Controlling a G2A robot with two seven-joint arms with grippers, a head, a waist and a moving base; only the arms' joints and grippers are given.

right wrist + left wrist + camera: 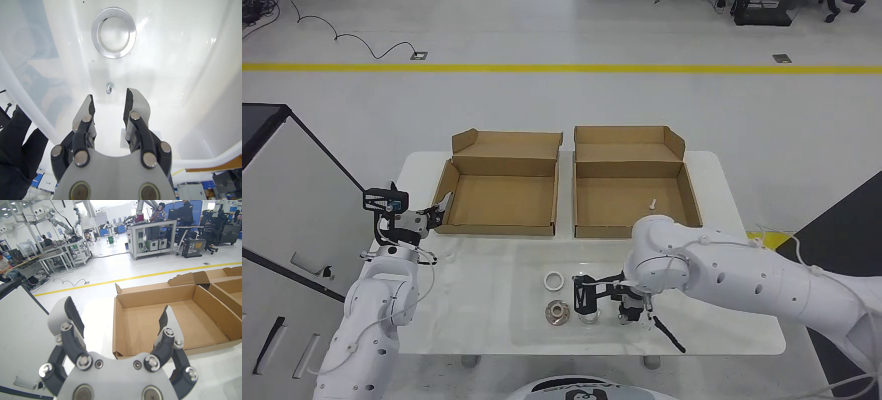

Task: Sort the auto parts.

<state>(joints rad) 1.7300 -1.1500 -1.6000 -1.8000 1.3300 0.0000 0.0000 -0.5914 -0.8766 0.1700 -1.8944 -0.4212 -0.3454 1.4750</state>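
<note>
Right gripper part open, empty, low over table. Bolt just beyond fingertips, ring farther on. Judgement: advance to straddle bolt, lower squarely, close gently, stay clear of ring. Left gripper wide open, empty, beside box.

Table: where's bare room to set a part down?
Free: the empty left box; the table in front of it, left of the silver ring. Crowded: around the open right gripper, among that ring, metal hub and small bolt.
</note>
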